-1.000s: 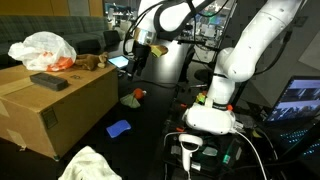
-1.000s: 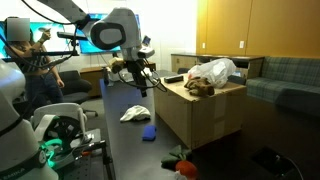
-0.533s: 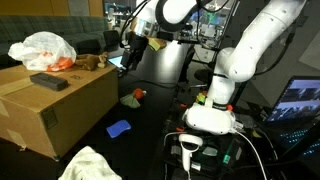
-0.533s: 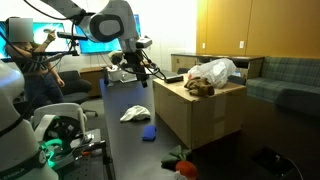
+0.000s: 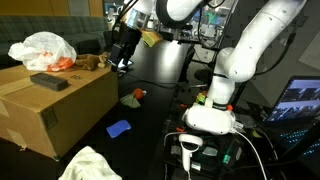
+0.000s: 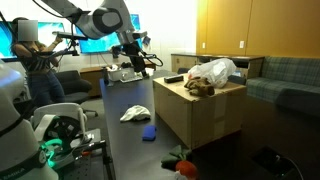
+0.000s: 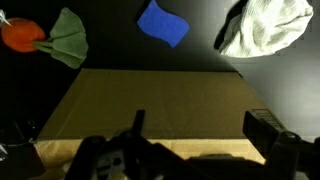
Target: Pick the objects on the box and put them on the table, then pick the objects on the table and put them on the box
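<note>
On the wide black table (image 5: 158, 118) stands the brown cardboard carton (image 5: 55, 112). It has taped seams and is far the biggest item.

On the table beside it:
- large white cloth (image 5: 88, 165), crumpled
- blue flat pad (image 5: 119, 128), between cloth and toy
- small red-green toy (image 5: 133, 97), just beside the carton's edge

The three lie apart from one another, with bare black surface between them.

On the carton top:
- white-and-orange plastic bag (image 5: 42, 50), at the far side
- dark grey slab (image 5: 48, 81), nearer the front edge
- brown lump (image 5: 90, 62), at the end nearest the arm

The gripper (image 5: 120, 60) hangs near that end, above top level. Its fingers (image 7: 265, 130) are spread wide with nothing between them.

In the wrist view, a bare stretch of carton side lies below, its edge straight, with open table beyond.

The white robot base (image 5: 213, 105) sits well apart from the carton. A person (image 6: 28, 50) stands in the background.
</note>
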Robot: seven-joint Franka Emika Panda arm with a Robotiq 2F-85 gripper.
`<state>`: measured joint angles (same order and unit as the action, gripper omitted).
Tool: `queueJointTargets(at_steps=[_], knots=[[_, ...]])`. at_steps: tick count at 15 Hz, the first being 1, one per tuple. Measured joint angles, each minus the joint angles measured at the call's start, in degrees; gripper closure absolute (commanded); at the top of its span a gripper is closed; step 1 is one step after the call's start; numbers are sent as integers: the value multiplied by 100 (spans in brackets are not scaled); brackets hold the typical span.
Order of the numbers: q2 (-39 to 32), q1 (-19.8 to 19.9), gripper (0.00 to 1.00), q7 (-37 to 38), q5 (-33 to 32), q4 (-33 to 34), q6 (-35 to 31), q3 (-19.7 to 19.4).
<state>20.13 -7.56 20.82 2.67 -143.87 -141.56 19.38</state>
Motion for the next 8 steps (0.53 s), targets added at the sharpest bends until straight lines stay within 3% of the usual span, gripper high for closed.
queueJointTargets(at_steps=[8], knots=[[-665, -246, 0, 619, -161, 986, 691, 396]])
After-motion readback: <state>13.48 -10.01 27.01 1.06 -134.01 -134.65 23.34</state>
